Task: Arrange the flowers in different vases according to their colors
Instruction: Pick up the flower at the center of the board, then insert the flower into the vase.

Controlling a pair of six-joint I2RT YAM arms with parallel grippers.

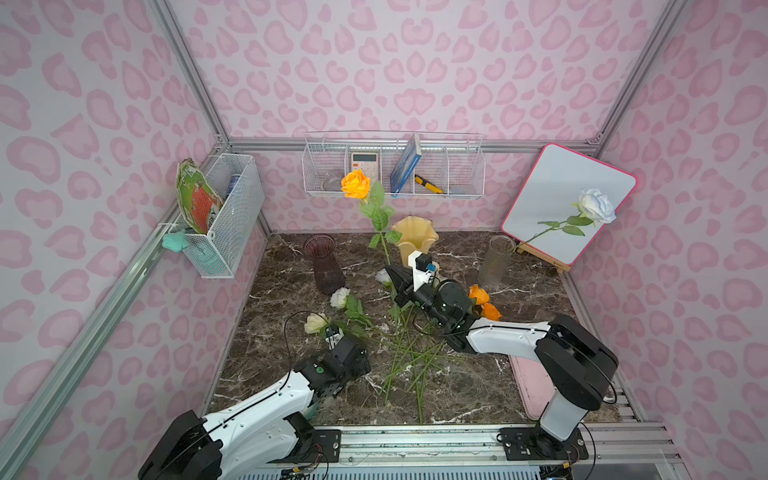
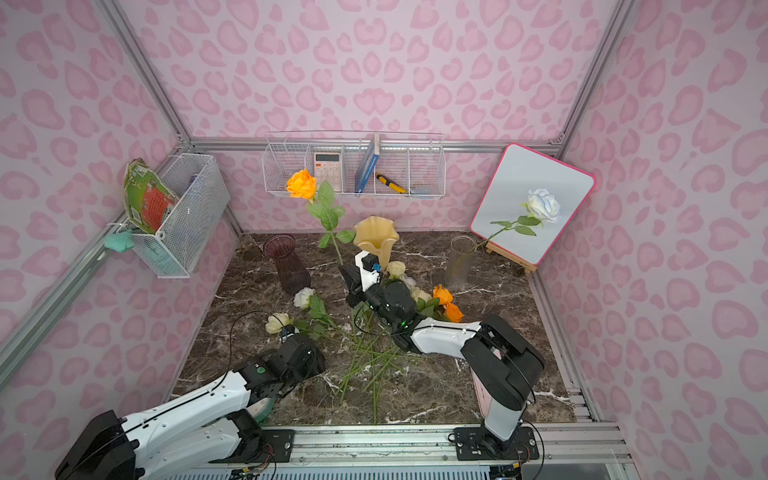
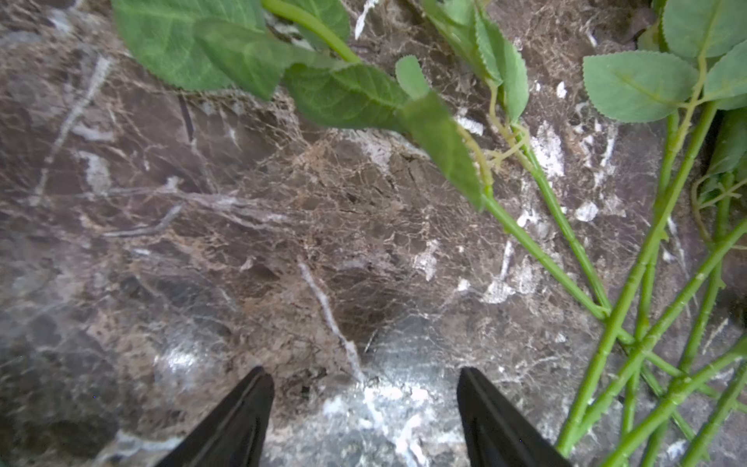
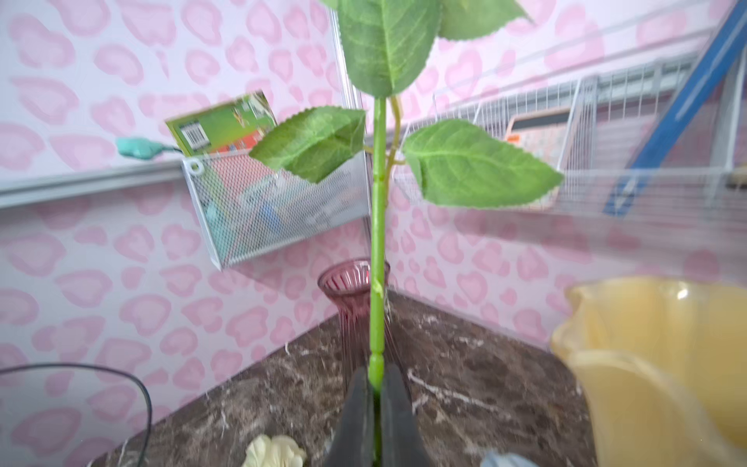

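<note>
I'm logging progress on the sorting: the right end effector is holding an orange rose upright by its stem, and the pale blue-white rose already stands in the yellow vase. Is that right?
Not quite. The right end effector does hold the orange rose upright by its stem, but both top views show the pale blue-white rose standing in the clear glass cylinder, not the yellow vase.

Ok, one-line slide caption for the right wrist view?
Right pincer shut on an upright green rose stem, purple ribbed vase behind, yellow vase beside.

One orange rose [image 1: 355,183] upright, raised by its stem. White-blue rose [image 1: 597,205] leans in clear vase [image 1: 495,262]. Purple vase [image 1: 323,264], yellow vase [image 1: 415,237] empty. Others lie on the table.
</note>
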